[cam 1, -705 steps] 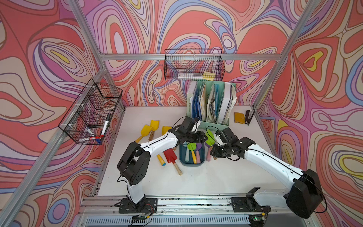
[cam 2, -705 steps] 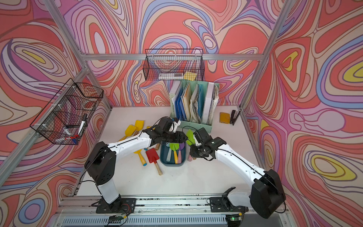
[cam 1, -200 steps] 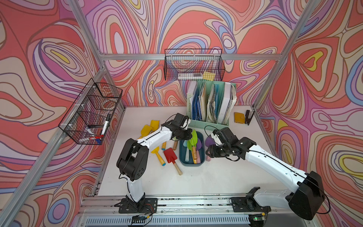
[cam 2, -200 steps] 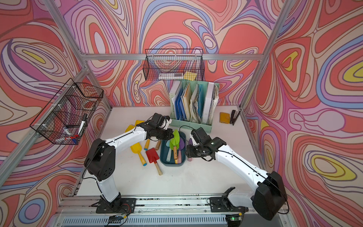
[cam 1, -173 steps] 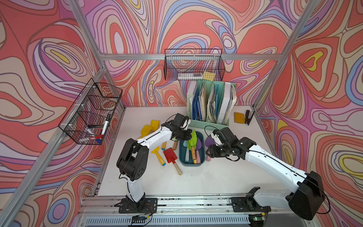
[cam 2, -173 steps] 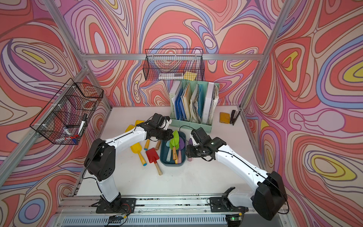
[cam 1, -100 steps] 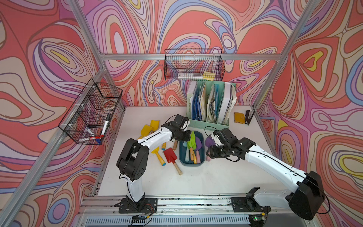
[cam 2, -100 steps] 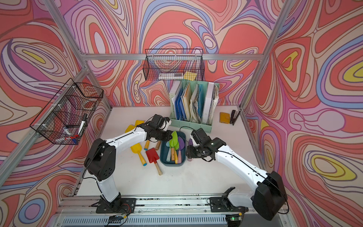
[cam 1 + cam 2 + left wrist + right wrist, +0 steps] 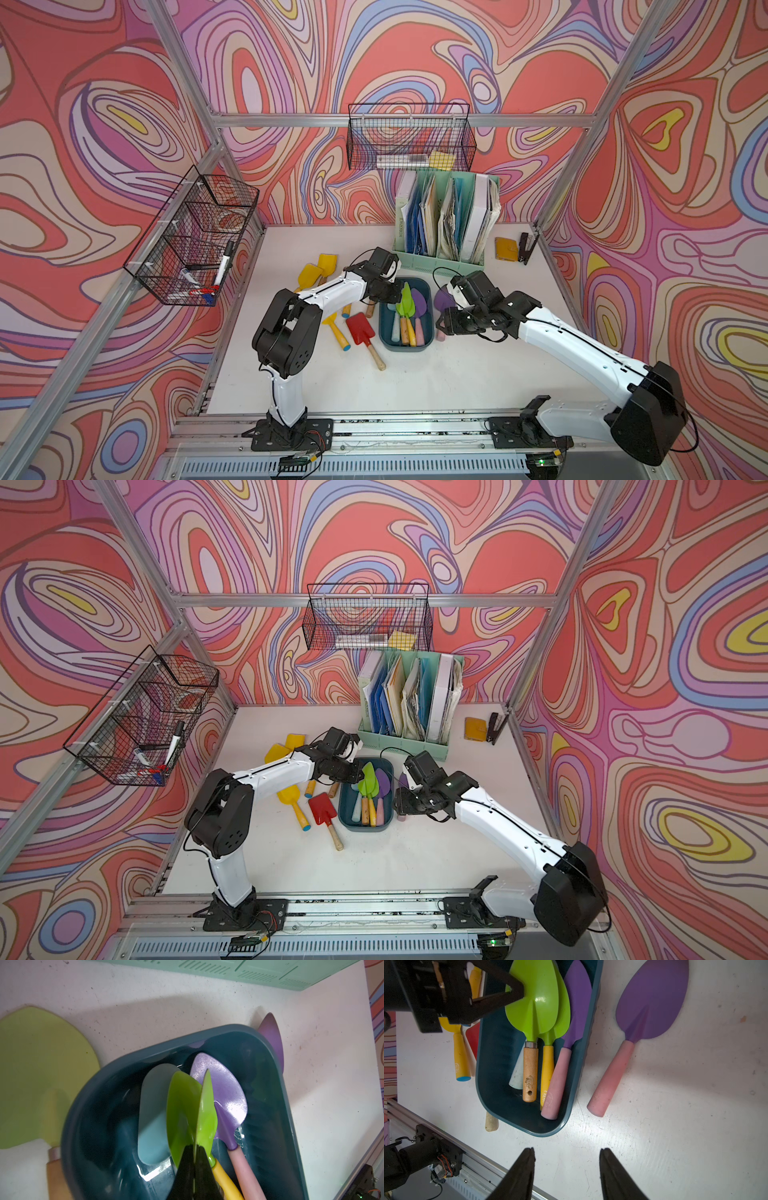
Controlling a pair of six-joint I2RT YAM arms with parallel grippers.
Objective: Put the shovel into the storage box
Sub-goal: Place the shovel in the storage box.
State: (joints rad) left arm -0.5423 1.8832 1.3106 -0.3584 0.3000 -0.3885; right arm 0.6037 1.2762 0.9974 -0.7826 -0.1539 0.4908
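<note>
progress: several shovels in storage box [image 9: 494, 1068] | left gripper [image 9: 195, 1148] clamped on green shovel [image 9: 535, 1001] blade inside box | right gripper [image 9: 566, 1153] open, empty | remaining: purple shovel [image 9: 652, 999] beside box

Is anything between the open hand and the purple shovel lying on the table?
Nothing visible. Only bare table lies between the right hand and the purple shovel, which rests beside the storage box.
</note>
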